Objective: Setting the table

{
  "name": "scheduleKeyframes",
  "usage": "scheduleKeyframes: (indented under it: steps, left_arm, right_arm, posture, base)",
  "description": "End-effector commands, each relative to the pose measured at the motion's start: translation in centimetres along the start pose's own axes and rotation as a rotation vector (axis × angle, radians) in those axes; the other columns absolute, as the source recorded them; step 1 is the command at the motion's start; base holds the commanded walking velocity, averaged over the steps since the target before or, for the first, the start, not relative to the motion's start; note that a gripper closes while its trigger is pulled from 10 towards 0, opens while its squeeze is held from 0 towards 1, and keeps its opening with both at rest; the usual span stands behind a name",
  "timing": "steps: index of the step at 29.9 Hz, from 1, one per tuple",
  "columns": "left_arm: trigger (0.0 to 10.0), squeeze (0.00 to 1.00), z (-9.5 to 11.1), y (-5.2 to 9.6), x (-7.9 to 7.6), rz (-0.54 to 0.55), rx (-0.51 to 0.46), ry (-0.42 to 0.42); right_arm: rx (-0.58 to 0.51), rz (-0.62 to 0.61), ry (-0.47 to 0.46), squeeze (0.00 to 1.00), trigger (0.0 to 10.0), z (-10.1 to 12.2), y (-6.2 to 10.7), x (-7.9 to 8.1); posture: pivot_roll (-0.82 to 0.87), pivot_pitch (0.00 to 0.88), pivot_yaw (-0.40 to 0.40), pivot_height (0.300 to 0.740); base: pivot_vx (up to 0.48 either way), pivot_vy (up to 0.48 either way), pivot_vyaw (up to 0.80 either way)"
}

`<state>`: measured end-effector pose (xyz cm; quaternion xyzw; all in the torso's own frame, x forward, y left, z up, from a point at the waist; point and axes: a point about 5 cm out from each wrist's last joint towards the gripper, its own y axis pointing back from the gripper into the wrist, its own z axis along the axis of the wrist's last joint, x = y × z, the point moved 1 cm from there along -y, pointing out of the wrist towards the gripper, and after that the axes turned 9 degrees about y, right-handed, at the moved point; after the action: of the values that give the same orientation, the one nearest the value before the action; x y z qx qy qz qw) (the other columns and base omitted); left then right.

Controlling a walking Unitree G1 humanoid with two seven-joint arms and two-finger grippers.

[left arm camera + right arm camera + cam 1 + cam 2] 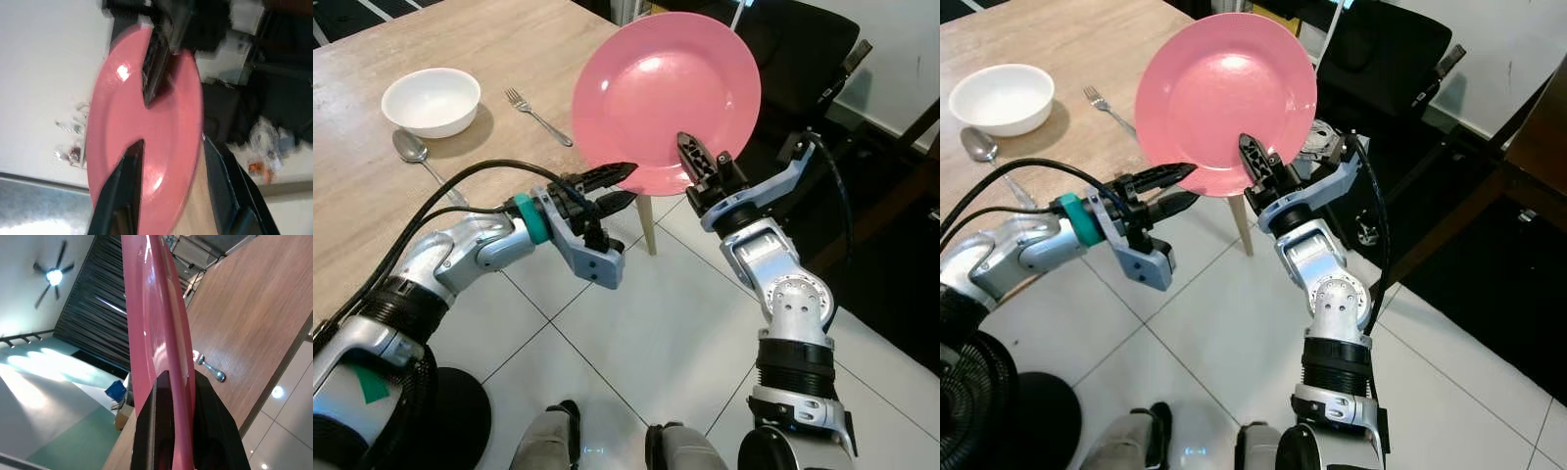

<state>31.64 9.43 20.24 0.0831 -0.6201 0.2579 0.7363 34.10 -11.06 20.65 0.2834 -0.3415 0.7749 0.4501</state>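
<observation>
A pink plate is held up on edge, its face towards me, just off the corner of the wooden table. My right gripper is shut on its lower rim, and the rim shows pinched between the fingers in the right wrist view. From the left, my left gripper reaches the plate's lower left edge. It is open, its fingers straddling the rim without pressing on it. On the table lie a white bowl, a spoon and a fork.
A pale table leg stands under the corner, just behind my grippers. A dark chair sits at the far right. A black round base rests on the white tiled floor at lower left.
</observation>
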Motion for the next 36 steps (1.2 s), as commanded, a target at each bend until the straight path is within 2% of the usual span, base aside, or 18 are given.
scheduleKeyframes:
  steps: [1,5,6,8,9,11,12,13,14,16,17,18,19,20,22,27,33,36]
  left_arm:
    - [10.0,0.0,0.7,0.5,-0.5,0.027,-0.015,0.036]
    - [10.0,0.0,1.2,2.3,-2.2,0.044,0.042,0.118]
    - [10.0,0.0,0.6,3.3,-3.2,0.053,0.117,0.17]
    - [10.0,0.0,0.6,3.3,-3.2,0.053,0.117,0.17]
    - [10.0,0.0,-0.5,4.5,-4.1,0.111,0.256,0.278]
    - [10.0,0.0,-0.5,4.5,-4.1,0.111,0.256,0.278]
    - [10.0,0.0,-2.6,5.3,-3.6,0.357,0.509,0.576]
    - [10.0,0.0,-2.6,5.3,-3.6,0.357,0.509,0.576]
    - [10.0,0.0,-4.1,6.3,-3.6,0.553,0.647,0.838]
    - [10.0,0.0,-4.1,6.3,-3.6,0.553,0.647,0.838]
    - [10.0,0.0,-5.0,6.5,-3.5,0.674,0.703,1.037]
    - [10.0,0.0,-5.0,6.5,-3.5,0.674,0.703,1.037]
    - [10.0,0.0,-5.7,6.0,-2.7,0.745,0.697,1.17]
    - [10.0,0.0,-5.7,6.0,-2.7,0.745,0.697,1.17]
    - [10.0,0.0,-6.3,4.6,-1.3,0.759,0.647,1.279]
    - [10.0,0.0,-6.4,3.7,-0.5,0.752,0.618,1.301]
    - [10.0,0.0,-6.6,2.6,-0.2,0.747,0.613,1.266]
    - [10.0,0.0,-6.2,2.1,-0.1,0.754,0.628,1.297]
  right_arm:
    - [-0.021,-0.037,0.017,0.0,0.0,0.5,0.1,-0.7]
    - [-0.075,-0.115,0.073,0.0,0.0,1.9,0.7,-2.2]
    - [-0.106,-0.137,0.135,0.0,0.0,2.8,1.3,-2.7]
    - [-0.106,-0.137,0.135,0.0,0.0,2.8,1.3,-2.7]
    - [-0.133,-0.158,0.247,0.0,0.0,3.7,2.0,-2.9]
    - [-0.133,-0.158,0.247,0.0,0.0,3.7,2.0,-2.9]
    - [-0.17,-0.205,0.37,0.0,10.0,4.7,3.2,-3.1]
    - [-0.17,-0.205,0.37,0.0,10.0,4.7,3.2,-3.1]
    - [-0.21,-0.281,0.499,0.0,10.0,5.7,4.5,-3.5]
    - [-0.21,-0.281,0.499,0.0,10.0,5.7,4.5,-3.5]
    - [-0.247,-0.383,0.604,0.0,10.0,6.5,5.9,-4.1]
    - [-0.247,-0.383,0.604,0.0,10.0,6.5,5.9,-4.1]
    - [-0.259,-0.497,0.695,0.0,10.0,6.9,7.3,-5.0]
    - [-0.259,-0.497,0.695,0.0,10.0,6.9,7.3,-5.0]
    - [-0.239,-0.645,0.804,0.0,10.0,6.7,9.3,-6.5]
    - [-0.243,-0.68,0.813,0.0,10.0,6.7,9.8,-6.9]
    - [-0.253,-0.686,0.819,0.0,10.0,6.8,9.8,-7.1]
    - [-0.25,-0.685,0.838,0.0,10.0,6.7,9.7,-7.2]
  posture:
    - [0.07,0.056,0.02,0.74]
    - [0.07,0.05,0.024,0.74]
    - [0.06,0.044,0.03,0.74]
    - [0.06,0.044,0.03,0.74]
    - [0.05,0.04,0.033,0.74]
    - [0.05,0.04,0.033,0.74]
    - [0.04,0.041,0.038,0.74]
    - [0.04,0.041,0.038,0.74]
    - [0.03,0.033,0.04,0.74]
    - [0.03,0.033,0.04,0.74]
    - [0.03,0.032,0.04,0.74]
    - [0.03,0.032,0.04,0.74]
    - [0.02,0.029,0.053,0.74]
    - [0.02,0.029,0.053,0.74]
    - [0.01,0.025,0.066,0.74]
    - [0.0,0.025,0.069,0.74]
    - [-0.01,0.021,0.069,0.74]
    - [-0.01,0.024,0.065,0.74]
  base:
    - [0.0,0.0,0.0]
    - [0.0,0.0,0.0]
    - [0.0,0.0,0.0]
    - [0.0,0.0,0.0]
    - [0.0,0.0,0.0]
    - [0.0,0.0,0.0]
    - [0.0,0.0,0.0]
    - [0.0,0.0,0.0]
    - [0.0,0.0,0.0]
    - [0.0,0.0,0.0]
    - [0.0,0.0,0.0]
    - [0.0,0.0,0.0]
    - [0.0,0.0,0.0]
    - [0.0,0.0,0.0]
    - [0.0,0.0,0.0]
    - [0.0,0.0,0.0]
    - [0.0,0.0,0.0]
    - [0.0,0.0,0.0]
